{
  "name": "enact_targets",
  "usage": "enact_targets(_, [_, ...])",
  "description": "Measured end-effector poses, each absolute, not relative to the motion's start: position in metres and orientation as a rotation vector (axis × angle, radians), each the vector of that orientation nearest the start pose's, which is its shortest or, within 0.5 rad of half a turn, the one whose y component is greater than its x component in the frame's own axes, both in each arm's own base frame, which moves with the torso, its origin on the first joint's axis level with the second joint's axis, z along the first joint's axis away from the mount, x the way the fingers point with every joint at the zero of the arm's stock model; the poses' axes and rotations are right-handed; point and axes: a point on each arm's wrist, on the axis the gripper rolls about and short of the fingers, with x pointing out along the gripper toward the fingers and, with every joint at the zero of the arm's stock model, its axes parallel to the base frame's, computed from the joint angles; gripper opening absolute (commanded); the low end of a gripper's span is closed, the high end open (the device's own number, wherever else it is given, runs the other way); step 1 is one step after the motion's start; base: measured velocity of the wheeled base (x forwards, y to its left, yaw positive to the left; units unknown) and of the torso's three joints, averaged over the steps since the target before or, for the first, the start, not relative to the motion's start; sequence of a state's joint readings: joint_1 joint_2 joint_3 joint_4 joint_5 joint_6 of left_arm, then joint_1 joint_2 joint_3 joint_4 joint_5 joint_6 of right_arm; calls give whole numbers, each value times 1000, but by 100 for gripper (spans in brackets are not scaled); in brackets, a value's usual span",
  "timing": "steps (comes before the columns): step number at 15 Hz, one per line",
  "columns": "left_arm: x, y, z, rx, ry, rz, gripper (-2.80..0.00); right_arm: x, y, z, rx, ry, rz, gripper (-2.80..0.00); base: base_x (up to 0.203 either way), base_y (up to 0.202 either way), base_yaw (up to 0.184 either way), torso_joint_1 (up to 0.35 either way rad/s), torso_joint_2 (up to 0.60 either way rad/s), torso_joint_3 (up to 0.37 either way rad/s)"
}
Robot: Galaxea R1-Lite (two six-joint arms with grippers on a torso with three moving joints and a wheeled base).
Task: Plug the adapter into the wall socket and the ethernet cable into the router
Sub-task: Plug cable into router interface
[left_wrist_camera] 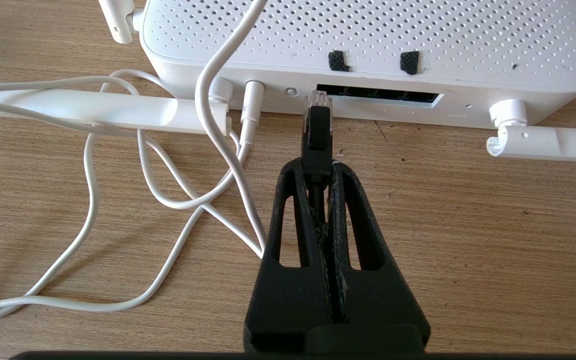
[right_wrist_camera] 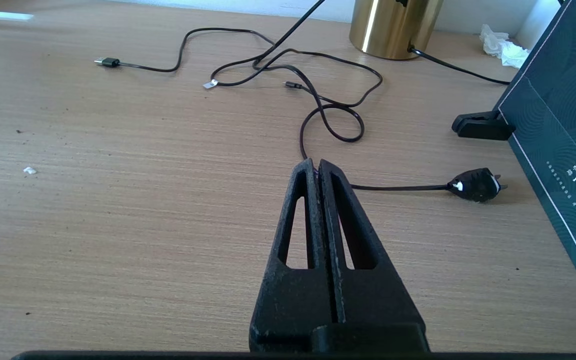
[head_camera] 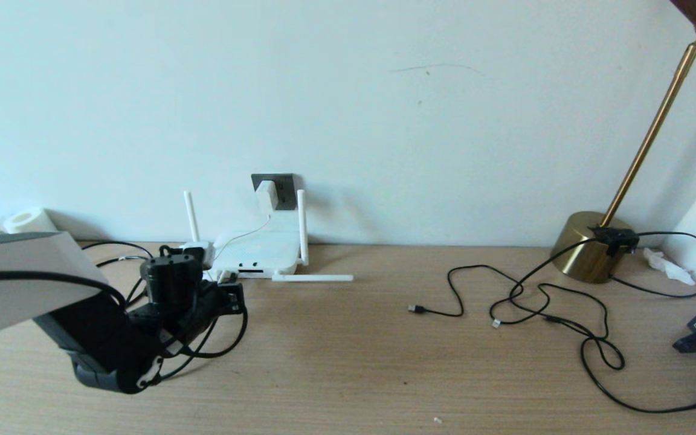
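The ethernet cable is pinched behind its plug by the left gripper, so that the clear tip is presented just before the port row of the router, slightly to one side of the opening. The adapter is seen seated in the wall socket. The right gripper is held pressed together, empty, over the table, away from the work

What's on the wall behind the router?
Behind the router, the dark wall socket holds the white adapter. The adapter covers part of the plate, so those holes are hidden.
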State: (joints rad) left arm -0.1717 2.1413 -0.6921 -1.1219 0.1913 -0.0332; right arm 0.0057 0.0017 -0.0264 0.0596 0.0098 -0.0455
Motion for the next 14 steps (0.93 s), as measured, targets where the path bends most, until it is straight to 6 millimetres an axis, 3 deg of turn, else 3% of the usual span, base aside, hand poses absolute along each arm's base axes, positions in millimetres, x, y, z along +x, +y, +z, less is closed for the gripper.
enact_targets(14, [352,-57,57,25,314,25,-280,-25,0,77,-44,33,16,-280,0,0,0,0,0,0])
